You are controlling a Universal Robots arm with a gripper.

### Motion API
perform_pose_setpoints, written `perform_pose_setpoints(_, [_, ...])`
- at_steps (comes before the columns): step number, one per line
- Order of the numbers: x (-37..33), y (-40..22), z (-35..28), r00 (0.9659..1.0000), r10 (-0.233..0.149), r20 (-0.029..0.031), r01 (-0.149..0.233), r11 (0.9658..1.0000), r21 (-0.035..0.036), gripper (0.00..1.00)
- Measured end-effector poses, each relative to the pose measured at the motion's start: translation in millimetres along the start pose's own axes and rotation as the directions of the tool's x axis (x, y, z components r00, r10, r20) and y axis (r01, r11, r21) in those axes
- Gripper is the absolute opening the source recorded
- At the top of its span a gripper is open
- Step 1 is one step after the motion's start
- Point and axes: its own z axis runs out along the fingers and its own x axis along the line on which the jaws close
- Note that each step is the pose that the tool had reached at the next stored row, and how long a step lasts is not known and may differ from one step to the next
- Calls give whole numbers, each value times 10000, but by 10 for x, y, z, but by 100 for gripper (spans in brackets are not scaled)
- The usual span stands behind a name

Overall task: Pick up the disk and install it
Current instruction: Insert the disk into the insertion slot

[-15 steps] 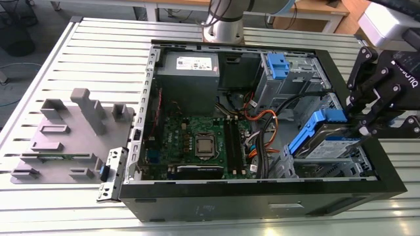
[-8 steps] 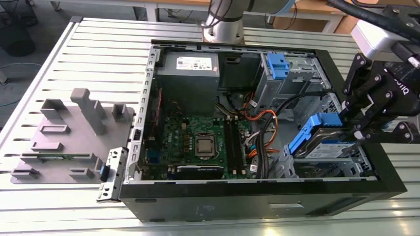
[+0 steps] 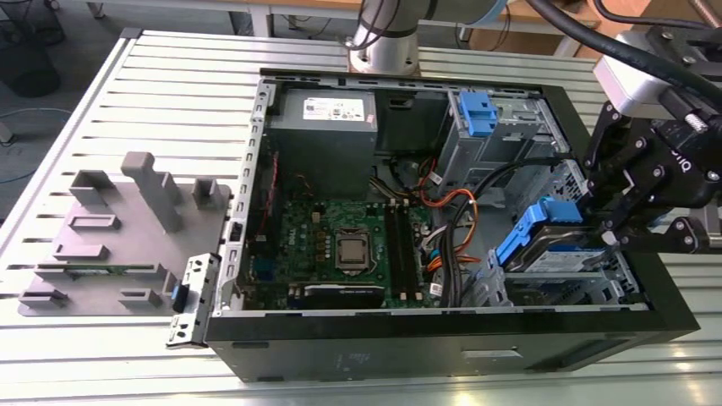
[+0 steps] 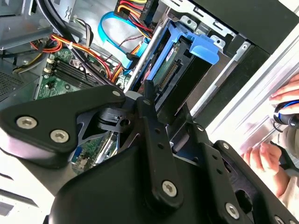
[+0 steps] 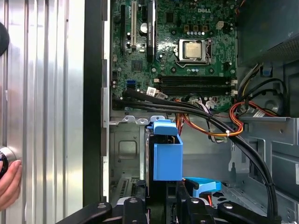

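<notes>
My gripper [image 3: 615, 227] hung over one corner of the case [image 3: 451, 347]. I could not tell if it was open or shut. The disk [image 3: 553, 256] was tilted over the metal bay [image 3: 587, 288] inside that same corner of the case. It was just below my gripper, a bit toward the middle of the case. Its blue bracket [image 3: 528, 235] pointed at the green board [image 3: 338, 245] in the middle of the case.

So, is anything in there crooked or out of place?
The disk looks slanted inside the case at the exterior view's right, blue bracket raised, not flush. A person's hand is close beside the case.
</notes>
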Motion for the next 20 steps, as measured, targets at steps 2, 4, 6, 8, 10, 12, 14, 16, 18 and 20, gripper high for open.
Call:
perform_pose_setpoints(2, [0, 0, 1, 10000, 0, 1, 0, 10000, 0, 35])
perform_pose_setpoints(4, [0, 0, 1, 10000, 0, 2, 0, 10000, 0, 35])
perform_pose_setpoints(6, [0, 0, 6, 10000, 0, 4, 0, 10000, 0, 35])
perform_pose_setpoints(8, [2, -1, 31, 10000, 0, 6, 0, 10000, 0, 35])
perform_pose_setpoints(10, [3, -2, 66, 10000, 0, 2, 0, 10000, -1, 35])
perform_pose_setpoints(12, [4, -3, 100, 10000, 0, 3, 0, 10000, 0, 35])
perform_pose_setpoints(14, [5, -3, 120, 10000, 0, 2, 0, 10000, 0, 35])
perform_pose_setpoints(16, [6, -4, 146, 10000, 1, 4, -1, 10000, 0, 35])
perform_pose_setpoints(18, [7, -4, 171, 10000, 0, 3, 0, 10000, 0, 35])
perform_pose_setpoints(20, [9, -6, 206, 10000, 0, 2, 0, 10000, 0, 35])
